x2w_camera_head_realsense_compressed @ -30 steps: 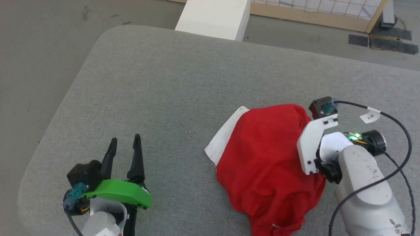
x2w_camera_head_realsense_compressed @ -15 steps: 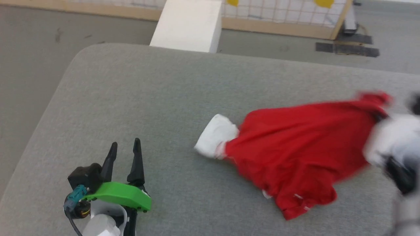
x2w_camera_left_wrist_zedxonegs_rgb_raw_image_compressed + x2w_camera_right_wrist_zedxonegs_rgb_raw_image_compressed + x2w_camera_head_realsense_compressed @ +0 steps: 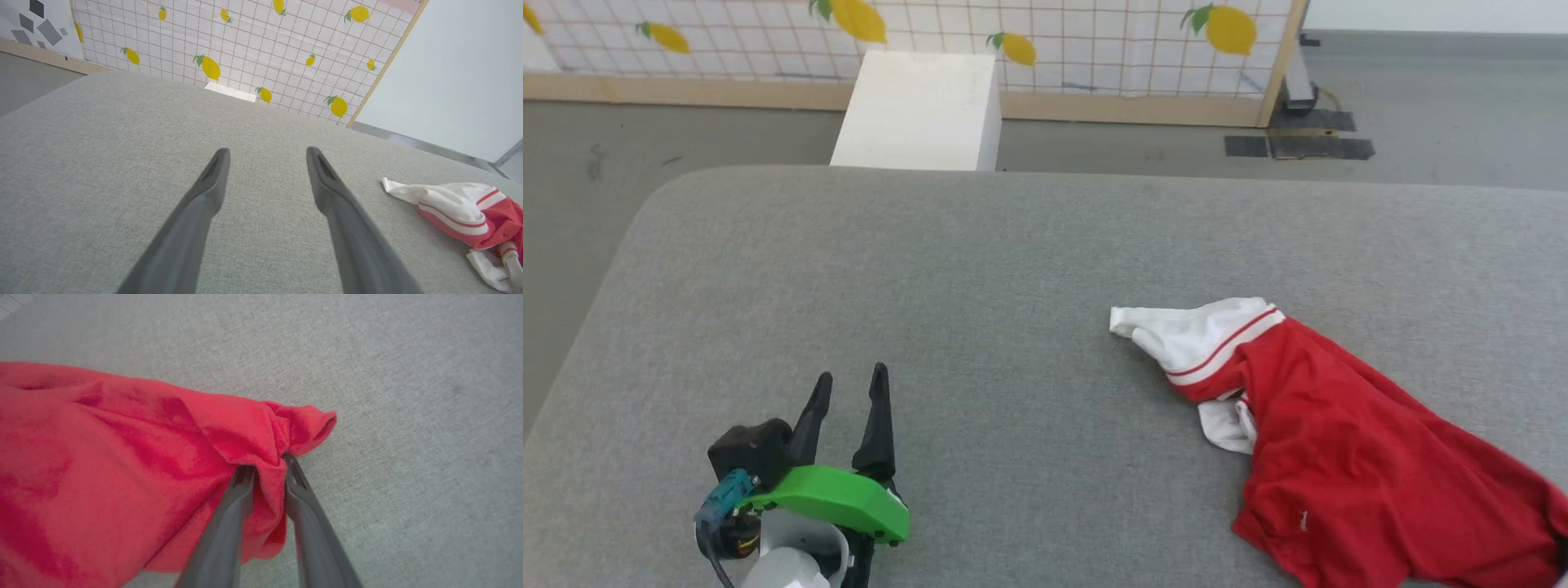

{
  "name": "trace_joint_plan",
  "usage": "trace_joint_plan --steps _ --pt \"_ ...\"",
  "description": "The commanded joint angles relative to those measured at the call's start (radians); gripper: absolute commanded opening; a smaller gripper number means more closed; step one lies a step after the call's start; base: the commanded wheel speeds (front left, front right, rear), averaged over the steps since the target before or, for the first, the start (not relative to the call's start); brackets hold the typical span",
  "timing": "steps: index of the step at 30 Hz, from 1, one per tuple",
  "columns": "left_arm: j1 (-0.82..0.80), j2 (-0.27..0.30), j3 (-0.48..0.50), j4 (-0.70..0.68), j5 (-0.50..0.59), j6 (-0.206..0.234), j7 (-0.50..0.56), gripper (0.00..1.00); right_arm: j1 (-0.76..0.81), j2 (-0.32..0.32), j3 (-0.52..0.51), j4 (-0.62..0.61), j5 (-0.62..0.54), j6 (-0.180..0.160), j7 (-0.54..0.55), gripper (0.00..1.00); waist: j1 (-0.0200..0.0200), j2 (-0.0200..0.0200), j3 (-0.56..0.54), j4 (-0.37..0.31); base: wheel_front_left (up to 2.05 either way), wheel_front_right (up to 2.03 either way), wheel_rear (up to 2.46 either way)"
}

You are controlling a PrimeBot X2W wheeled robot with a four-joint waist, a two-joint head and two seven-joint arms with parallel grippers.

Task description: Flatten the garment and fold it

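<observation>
The garment (image 3: 1372, 474) is a red jersey lying crumpled at the right of the grey padded table (image 3: 1013, 261), its white sleeve (image 3: 1192, 335) with red striped trim pointing left. In the right wrist view, my right gripper (image 3: 267, 463) is shut on a bunched fold of the garment (image 3: 122, 457), with red cloth pinched between the fingertips. My left gripper (image 3: 849, 388) stands open near the table's front left, well apart from the jersey. Its view shows the open left gripper (image 3: 267, 155) over bare padding, with the sleeve of the garment (image 3: 453, 202) at the right.
Beyond the table's far edge stands a white block (image 3: 919, 110) on the grey floor. A lemon-patterned grid screen (image 3: 1094, 41) runs behind it, with black tape patches (image 3: 1298, 147) at its foot. The table's rounded corner (image 3: 645, 220) lies at the far left.
The head camera has tilted up. The right gripper closed on the jersey and dragged it to the right, stretching it out; the right arm has left the head view. The left gripper moved a little.
</observation>
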State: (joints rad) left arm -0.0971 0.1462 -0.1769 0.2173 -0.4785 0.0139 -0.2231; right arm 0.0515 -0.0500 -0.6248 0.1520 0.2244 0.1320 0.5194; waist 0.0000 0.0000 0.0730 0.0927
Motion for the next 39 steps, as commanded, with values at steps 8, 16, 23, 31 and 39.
trace_joint_plan --steps 8,16,23,31,39 --pt "0.014 -0.005 -0.020 -0.012 -0.013 0.001 0.017 1.00 -0.089 0.000 0.164 -0.117 0.002 -0.001 -0.116 1.00 0.0000 0.0000 -0.020 0.006 0.00 0.00 0.00" --pt "0.007 -0.011 -0.032 -0.025 -0.019 0.001 0.019 1.00 -0.164 0.000 0.557 -0.176 -0.067 -0.001 0.088 1.00 0.0000 0.0000 -0.010 0.036 0.00 0.00 0.00" --pt "-0.005 -0.021 -0.041 -0.024 -0.029 -0.003 0.016 1.00 -0.250 0.000 0.596 -0.053 -0.242 -0.001 0.215 1.00 0.0000 0.0000 0.022 0.089 0.00 0.00 0.00" --pt "-0.005 -0.016 -0.034 -0.010 -0.038 -0.002 0.007 1.00 -0.280 0.000 0.583 0.028 -0.239 -0.001 0.219 0.00 0.0000 0.0000 0.046 0.108 0.00 0.00 0.00" --pt "-0.002 -0.009 -0.033 -0.015 -0.042 0.002 0.007 1.00 -0.299 0.000 0.400 -0.066 -0.119 -0.001 0.107 0.00 0.0000 0.0000 0.032 0.063 0.00 0.00 0.00"
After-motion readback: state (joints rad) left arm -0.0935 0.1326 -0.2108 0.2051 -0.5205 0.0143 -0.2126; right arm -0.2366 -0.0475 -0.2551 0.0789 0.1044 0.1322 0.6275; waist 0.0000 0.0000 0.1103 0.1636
